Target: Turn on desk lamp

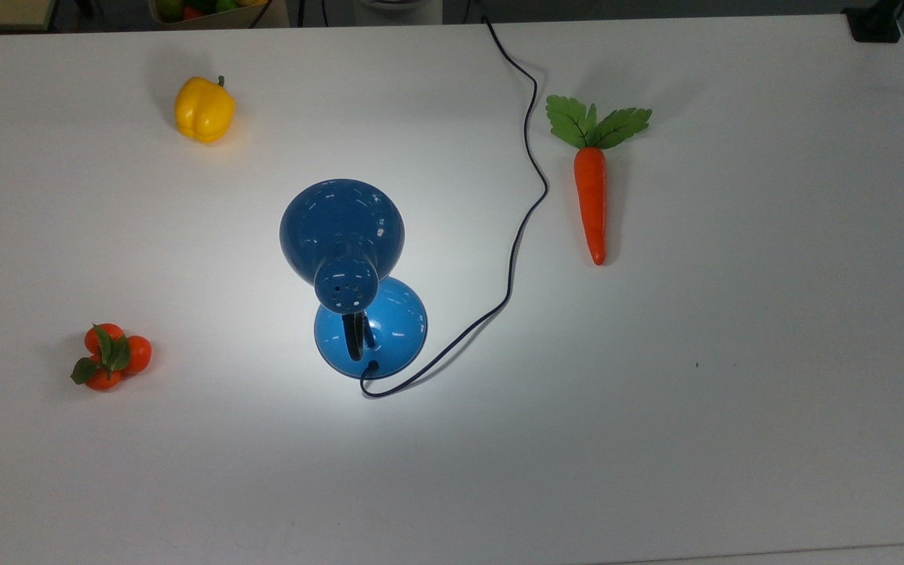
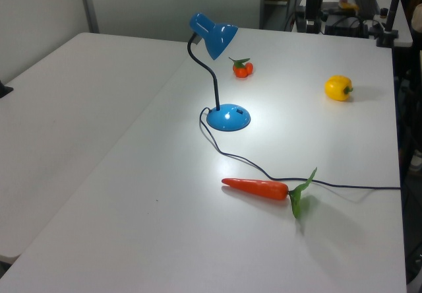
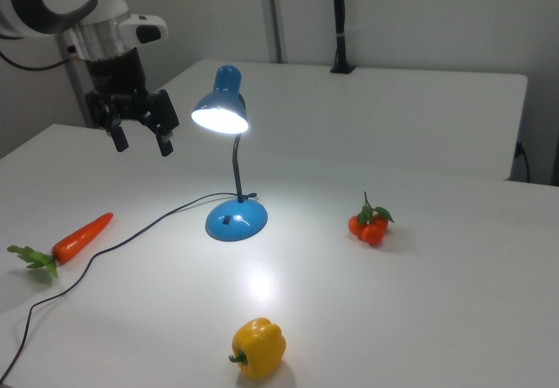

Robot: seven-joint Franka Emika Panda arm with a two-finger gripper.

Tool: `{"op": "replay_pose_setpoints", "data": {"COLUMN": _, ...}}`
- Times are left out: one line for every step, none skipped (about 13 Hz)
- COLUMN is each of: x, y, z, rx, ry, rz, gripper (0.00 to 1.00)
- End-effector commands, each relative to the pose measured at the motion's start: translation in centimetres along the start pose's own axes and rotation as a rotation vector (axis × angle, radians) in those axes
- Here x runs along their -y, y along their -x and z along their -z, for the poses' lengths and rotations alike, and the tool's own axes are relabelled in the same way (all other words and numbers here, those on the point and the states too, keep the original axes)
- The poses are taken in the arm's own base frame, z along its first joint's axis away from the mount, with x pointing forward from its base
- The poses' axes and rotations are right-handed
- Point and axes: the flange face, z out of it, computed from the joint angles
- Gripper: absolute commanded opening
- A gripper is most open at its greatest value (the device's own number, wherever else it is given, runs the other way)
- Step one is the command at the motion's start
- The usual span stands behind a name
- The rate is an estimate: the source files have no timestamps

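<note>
The desk lamp (image 1: 340,224) stands mid-table, a glossy blue dome shade over its round blue base (image 1: 389,326), with a pool of light on the table around it. In the right view its shade (image 3: 220,113) glows white underneath, above a black gooseneck and blue base (image 3: 236,220). The thin black cord (image 1: 526,157) snakes off to the table's far edge. My gripper (image 3: 141,139) hangs in the air at the right view's left of the shade, apart from it, open and holding nothing.
A yellow pepper (image 1: 203,110) lies at the top view's upper left. A carrot (image 1: 590,200) lies beside the cord at the right. A cluster of small red tomatoes (image 1: 111,357) sits at the lower left. A black post (image 3: 339,21) stands on the far table.
</note>
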Motion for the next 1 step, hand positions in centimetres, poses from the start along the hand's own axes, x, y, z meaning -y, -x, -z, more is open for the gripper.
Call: {"op": "replay_pose_setpoints", "data": {"x": -0.36, "y": -0.5, "z": 0.28, "rx": 0.015, "ry": 0.014, "rz": -0.025, "gripper": 1.0}}
